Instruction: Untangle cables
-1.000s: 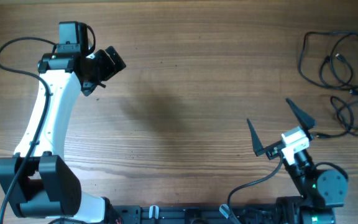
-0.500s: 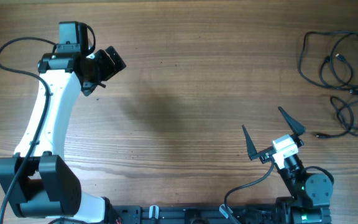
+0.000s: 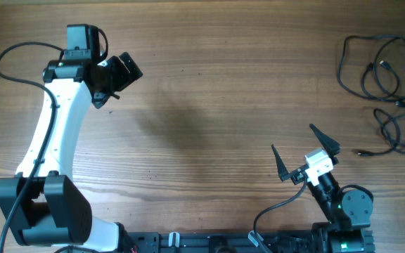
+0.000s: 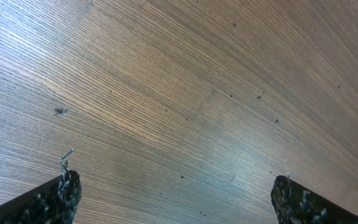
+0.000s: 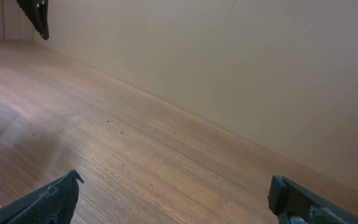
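**Along the table's near edge, right side: gripper holding still**

Right gripper, spread wide and empty, is holding still away from the cables, which are lying untouched in loose loops at the far right corner. Left gripper is hanging open near the far left corner.

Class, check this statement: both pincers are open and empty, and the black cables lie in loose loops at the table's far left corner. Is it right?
No. The cables lie at the far right corner, not the left; the overhead view shows it. Both the left pincer and the right pincer are open and empty.
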Controlling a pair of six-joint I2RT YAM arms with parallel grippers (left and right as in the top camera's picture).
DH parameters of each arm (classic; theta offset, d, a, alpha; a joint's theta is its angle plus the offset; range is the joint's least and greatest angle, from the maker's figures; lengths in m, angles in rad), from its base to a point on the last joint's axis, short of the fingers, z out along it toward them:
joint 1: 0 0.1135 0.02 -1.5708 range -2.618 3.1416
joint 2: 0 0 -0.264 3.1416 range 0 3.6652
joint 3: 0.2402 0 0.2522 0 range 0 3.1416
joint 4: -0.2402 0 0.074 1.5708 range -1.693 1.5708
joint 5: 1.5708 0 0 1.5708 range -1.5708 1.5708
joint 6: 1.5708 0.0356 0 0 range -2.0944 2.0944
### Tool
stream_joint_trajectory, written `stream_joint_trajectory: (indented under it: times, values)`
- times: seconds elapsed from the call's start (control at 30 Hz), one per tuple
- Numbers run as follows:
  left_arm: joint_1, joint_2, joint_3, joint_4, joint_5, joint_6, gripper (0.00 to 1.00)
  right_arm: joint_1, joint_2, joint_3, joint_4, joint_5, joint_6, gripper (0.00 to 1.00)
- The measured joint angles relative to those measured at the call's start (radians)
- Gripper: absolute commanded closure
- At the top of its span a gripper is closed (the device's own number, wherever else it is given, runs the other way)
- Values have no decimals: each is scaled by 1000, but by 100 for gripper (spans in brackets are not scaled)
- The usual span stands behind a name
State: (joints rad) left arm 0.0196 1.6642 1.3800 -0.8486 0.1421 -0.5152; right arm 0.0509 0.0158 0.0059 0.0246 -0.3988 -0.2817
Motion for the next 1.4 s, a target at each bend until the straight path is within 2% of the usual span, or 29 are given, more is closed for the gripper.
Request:
stream_joint_trajectory:
  times: [0.9, 1.0, 1.23, 1.4]
  values:
    - [-9, -16, 0, 0, 0, 0, 0, 0, 0, 0, 0, 0, 0, 0]
    - [-39, -113, -7, -5, -26, 0, 0, 0, 0, 0, 0, 0, 0, 0]
    - [-61, -507, -47, 25, -109, 1, 0, 0, 0, 0, 0, 0, 0, 0]
    - [-37, -765, -296, 304, -105, 108, 0, 0, 0, 0, 0, 0, 0, 0]
